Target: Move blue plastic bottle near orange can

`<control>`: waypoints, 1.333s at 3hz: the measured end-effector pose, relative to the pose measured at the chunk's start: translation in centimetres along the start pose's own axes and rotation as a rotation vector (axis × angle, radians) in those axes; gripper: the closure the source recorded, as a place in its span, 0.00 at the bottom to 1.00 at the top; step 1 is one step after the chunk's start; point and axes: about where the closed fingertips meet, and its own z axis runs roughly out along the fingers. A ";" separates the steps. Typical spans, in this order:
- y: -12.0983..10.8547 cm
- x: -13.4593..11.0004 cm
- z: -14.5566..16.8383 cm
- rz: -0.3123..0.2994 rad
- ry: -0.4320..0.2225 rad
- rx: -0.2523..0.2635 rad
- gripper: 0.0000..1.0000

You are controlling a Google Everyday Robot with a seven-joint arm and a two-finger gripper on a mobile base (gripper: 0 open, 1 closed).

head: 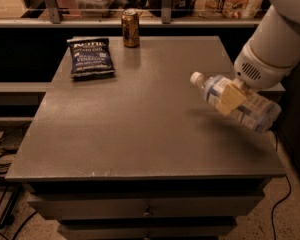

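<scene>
The blue plastic bottle [255, 112] is off the table, held in the air over the right-hand side of the top. It lies tilted, close to level, with its white cap [195, 77] at the upper left and its base lower, out past the right edge. A soft shadow falls on the surface under it.

The gripper [230, 98] is clamped around the bottle's middle. One cream-coloured finger [228, 96] lies across the pale label, while the other is hidden behind the bottle. The arm's white rounded housing [269, 54] comes down from the upper right corner to meet it.

The orange can [130, 28] stands upright at the far edge of the grey table [140, 134], a little left of centre and well apart from the bottle. Near the can, to its left and slightly closer to the camera, a dark blue chip bag [90, 57] lies flat — not touching the can.

Below the near edge of the table a drawer front [147, 211] shows. Dark cables [0, 156] trail on the floor at the left. Behind the table runs a railed shelf [200, 20] carrying packages too dim to identify.
</scene>
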 end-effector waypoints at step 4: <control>-3.1 -10.2 -0.6 -0.004 -0.223 -0.069 1.00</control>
